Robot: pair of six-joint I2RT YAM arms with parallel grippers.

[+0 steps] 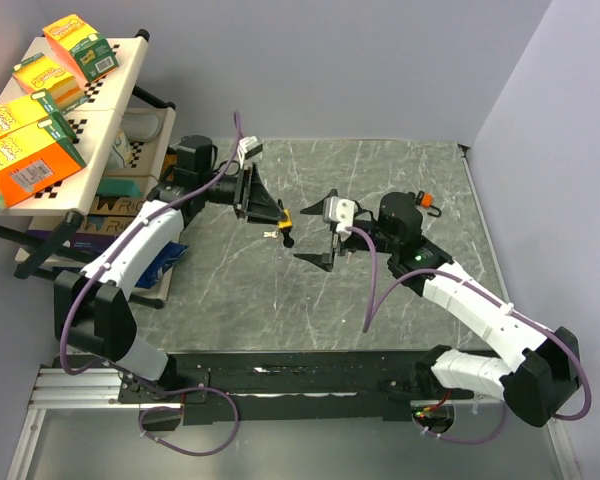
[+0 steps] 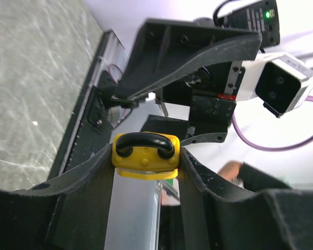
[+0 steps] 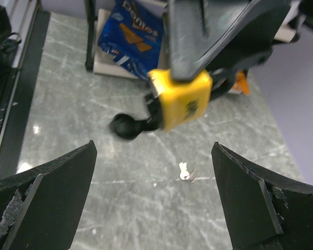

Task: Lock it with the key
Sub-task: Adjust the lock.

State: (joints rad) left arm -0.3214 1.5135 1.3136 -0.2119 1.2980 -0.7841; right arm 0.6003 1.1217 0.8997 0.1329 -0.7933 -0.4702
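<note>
Padlock [image 3: 181, 99], yellow: pinched by left tool [image 2: 146, 166], centre of frame. Black-headed key [image 3: 126, 126] appears seated in it. Right tool [image 3: 154, 198] is spread, empty; key turn judged outstanding.

You've got a grey marble-look tabletop [image 1: 380, 310] w/ plain pale walls [image 1: 380, 60] at the back and right, lighting's pretty even. Far left there's a rack [image 1: 108, 112] w/ checkered shelf edges, loaded w/ orange-yellow boxes [image 1: 25, 165], blue Doritos bag [image 3: 128, 34] down by its legs. Alu rail [image 1: 80, 388] along the near edge.
</note>
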